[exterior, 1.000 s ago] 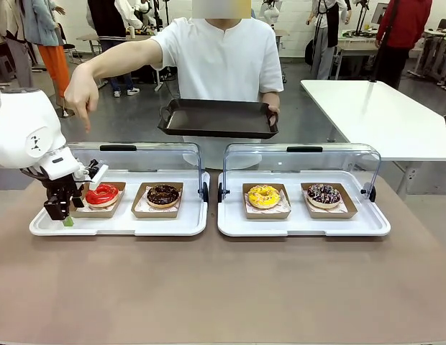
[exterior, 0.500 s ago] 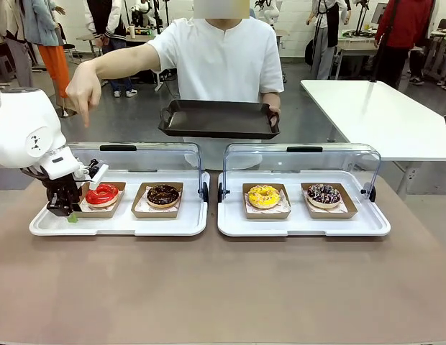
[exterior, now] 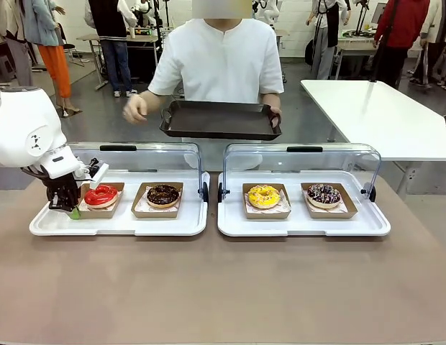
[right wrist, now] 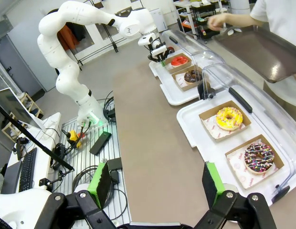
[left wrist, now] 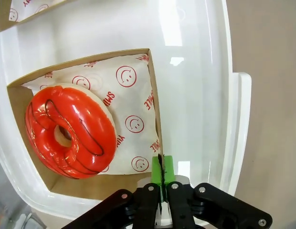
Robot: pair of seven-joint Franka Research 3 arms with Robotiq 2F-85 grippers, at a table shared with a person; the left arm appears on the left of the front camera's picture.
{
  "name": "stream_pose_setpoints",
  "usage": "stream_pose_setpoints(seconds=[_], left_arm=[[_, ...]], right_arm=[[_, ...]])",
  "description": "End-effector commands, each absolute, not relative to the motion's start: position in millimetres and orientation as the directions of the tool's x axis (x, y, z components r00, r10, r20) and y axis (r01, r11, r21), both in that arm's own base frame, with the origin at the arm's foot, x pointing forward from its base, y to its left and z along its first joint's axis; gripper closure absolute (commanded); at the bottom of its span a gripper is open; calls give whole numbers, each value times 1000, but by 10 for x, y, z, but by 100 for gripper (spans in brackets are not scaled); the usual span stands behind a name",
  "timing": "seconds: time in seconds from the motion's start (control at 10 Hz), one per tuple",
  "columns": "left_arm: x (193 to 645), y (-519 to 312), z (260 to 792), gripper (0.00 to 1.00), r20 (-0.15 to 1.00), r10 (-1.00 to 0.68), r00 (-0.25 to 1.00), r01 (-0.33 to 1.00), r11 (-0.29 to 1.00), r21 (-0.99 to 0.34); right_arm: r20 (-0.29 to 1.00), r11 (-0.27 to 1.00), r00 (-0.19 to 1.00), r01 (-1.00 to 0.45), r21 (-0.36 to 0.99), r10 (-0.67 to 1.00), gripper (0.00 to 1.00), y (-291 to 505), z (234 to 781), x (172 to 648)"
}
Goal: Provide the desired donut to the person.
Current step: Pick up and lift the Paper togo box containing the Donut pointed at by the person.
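A red-glazed donut [exterior: 101, 194] [left wrist: 69, 131] lies in a brown cardboard tray [left wrist: 138, 81] at the left end of the left white serving tray [exterior: 119, 226]. My left gripper [exterior: 70, 208] [left wrist: 161, 164] is at that cardboard tray's near corner, and its green pads are pressed together on the thin cardboard rim. The person [exterior: 221, 57] in a white shirt stands across the table holding a dark tray [exterior: 219, 118] with one hand [exterior: 135, 109] beside it. My right gripper [right wrist: 155, 186] hangs open, high above the table's right end, with nothing between its fingers.
A chocolate donut [exterior: 162, 194] sits beside the red one. The right serving tray [exterior: 302, 226] holds a yellow donut [exterior: 263, 195] and a sprinkled chocolate donut [exterior: 324, 192]. Clear hinged lids [exterior: 137, 154] stand raised behind both trays. The brown tabletop [exterior: 223, 287] lies in front.
The person's arm, which pointed down over the red donut, has drawn back to the dark tray. My left gripper has closed on the cardboard tray's corner.
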State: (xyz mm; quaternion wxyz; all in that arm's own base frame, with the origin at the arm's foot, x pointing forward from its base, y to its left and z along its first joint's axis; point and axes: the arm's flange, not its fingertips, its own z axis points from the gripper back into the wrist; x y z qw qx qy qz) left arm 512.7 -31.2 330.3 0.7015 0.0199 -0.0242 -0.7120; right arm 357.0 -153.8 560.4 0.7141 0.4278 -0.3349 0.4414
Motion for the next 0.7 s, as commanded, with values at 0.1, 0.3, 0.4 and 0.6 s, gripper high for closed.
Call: stream_pose_setpoints(seconds=[0.1,0.3,0.4,0.6], left_arm=[[4808,-424,3624,100,-20,-997,-77,996,-78,34],[4336,-545,4079,100,-59,-997,-42,999,-41,-13],[4127,-582,4253,100,-42,-999,-26,999,-24,-44],[3804,-641,4565,100,-74,-997,-9,999,-5,-50]], right_arm=[[863,236,379,-920,312,333,0,-1532,5599,3576],[863,236,379,-920,312,333,0,-1532,5599,3576],[863,236,379,-920,312,333,0,-1532,5599,3576],[863,236,379,-920,312,333,0,-1532,5599,3576]])
